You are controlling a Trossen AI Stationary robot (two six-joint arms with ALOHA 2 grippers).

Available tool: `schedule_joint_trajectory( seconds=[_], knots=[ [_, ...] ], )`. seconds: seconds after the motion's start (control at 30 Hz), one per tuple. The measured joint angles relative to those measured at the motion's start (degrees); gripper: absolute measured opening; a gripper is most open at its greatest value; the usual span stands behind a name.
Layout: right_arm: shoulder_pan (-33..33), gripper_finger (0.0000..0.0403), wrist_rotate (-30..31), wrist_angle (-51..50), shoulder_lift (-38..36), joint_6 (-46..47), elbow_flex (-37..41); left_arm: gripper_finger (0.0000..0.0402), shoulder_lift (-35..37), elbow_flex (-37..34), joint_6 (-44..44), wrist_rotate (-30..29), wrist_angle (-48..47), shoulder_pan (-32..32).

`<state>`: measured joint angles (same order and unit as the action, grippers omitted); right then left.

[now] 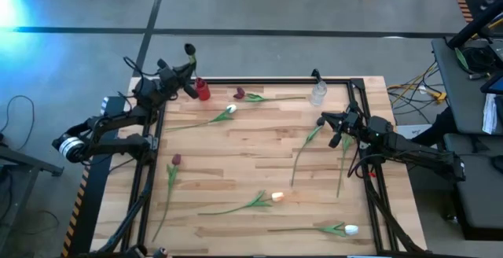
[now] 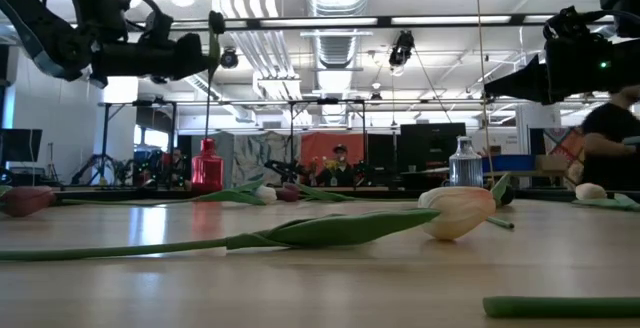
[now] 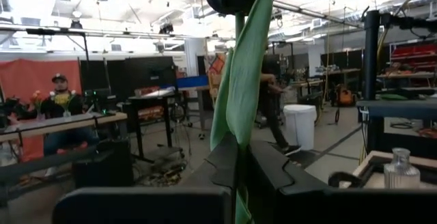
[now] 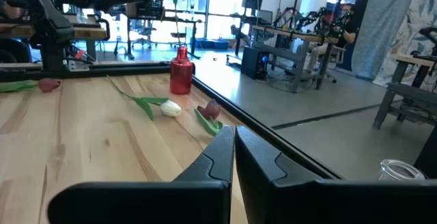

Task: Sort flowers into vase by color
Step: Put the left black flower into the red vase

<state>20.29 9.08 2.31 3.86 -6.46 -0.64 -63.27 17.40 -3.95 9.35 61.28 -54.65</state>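
- My left hand [image 1: 187,75] is raised over the far left corner of the table [image 1: 236,164], closed on the stem of a dark tulip [image 1: 189,50]; the left wrist view shows the green stem and leaf [image 3: 240,80] clamped between the fingers [image 3: 273,173], with the dark head at the top.
- In the low view, I see that held stem hanging straight down above the red vase [image 2: 207,164].
- The red vase stands at the table's far left edge, just beside my left hand in the high view.
- A clear vase [image 1: 317,91] stands at the far right edge.
- My right hand [image 1: 330,124] hovers over the right side of the table near the clear vase, fingers closed on nothing.
- A maroon tulip [image 1: 240,94] and a white tulip [image 1: 230,110] lie near each other between the two vases.
- A second maroon tulip [image 1: 175,160] lies toward the left side.
- A peach tulip [image 1: 277,197] lies toward the near middle; in the low view it is the closest bloom.
- Another white tulip [image 1: 350,230] lies at the near right corner.
- Two more green stems [image 1: 302,152] lie just beside my right hand; I cannot tell their heads' colours.
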Motion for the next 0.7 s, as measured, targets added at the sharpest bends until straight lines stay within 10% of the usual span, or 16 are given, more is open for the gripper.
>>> schedule_joint_trajectory(
  seconds=[0.7],
  knots=[
    [0.0, 0.0009, 0.0, 0.0, 0.0, 0.0, 0.0, 0.0088, -5.6, 0.4, -3.4, 0.1, -2.6, -0.6]
  ],
)
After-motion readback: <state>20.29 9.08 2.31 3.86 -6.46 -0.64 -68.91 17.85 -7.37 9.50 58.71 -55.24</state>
